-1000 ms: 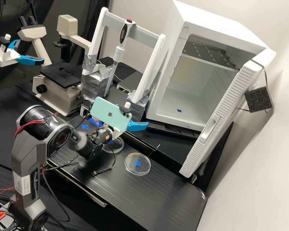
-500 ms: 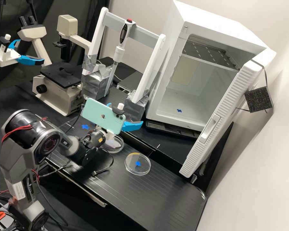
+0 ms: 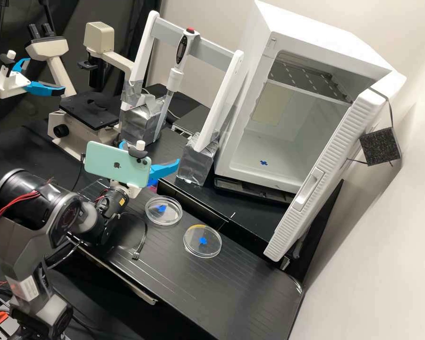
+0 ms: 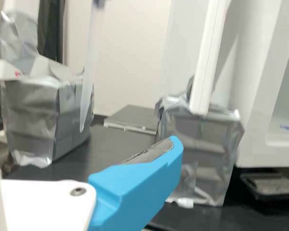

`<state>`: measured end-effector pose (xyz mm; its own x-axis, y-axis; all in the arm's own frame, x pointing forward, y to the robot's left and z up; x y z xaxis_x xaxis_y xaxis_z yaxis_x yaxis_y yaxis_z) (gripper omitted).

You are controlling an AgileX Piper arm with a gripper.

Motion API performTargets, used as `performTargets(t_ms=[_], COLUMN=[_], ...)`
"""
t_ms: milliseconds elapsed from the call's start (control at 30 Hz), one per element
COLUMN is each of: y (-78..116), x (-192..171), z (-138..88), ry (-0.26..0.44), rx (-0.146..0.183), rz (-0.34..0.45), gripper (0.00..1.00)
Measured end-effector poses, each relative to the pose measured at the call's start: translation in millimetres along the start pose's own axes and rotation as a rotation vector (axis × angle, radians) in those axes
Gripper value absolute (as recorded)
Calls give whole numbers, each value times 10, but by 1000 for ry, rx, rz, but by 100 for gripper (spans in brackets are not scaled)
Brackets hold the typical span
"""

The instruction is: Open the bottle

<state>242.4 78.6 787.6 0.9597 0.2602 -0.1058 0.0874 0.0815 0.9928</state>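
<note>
Leftward across the high view, the tool [image 3: 151, 151] and the pale green phone [image 3: 113, 163] mounted on it have moved, leaving one clear dish [image 3: 163, 217] unobscured. The tool's blue fingers [image 3: 166, 169] stand wide apart, with no grip on anything visible. A pink and blue item [image 3: 153, 187] shows partly hidden just behind the phone in the high view; I cannot tell whether it is the bottle, nor place the bottle otherwise. A second dish [image 3: 202, 249] lies beside the first on the black surface [image 3: 231, 293], near the open white cabinet [image 3: 243, 167].
</note>
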Motion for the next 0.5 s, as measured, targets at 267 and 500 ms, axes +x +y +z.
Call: performTargets(t_ms=[267, 500], y=[-72, -96], x=[56, 62], z=[84, 105], ry=[-43, -52], rx=[9, 9], rz=[-26, -36], gripper=[100, 100])
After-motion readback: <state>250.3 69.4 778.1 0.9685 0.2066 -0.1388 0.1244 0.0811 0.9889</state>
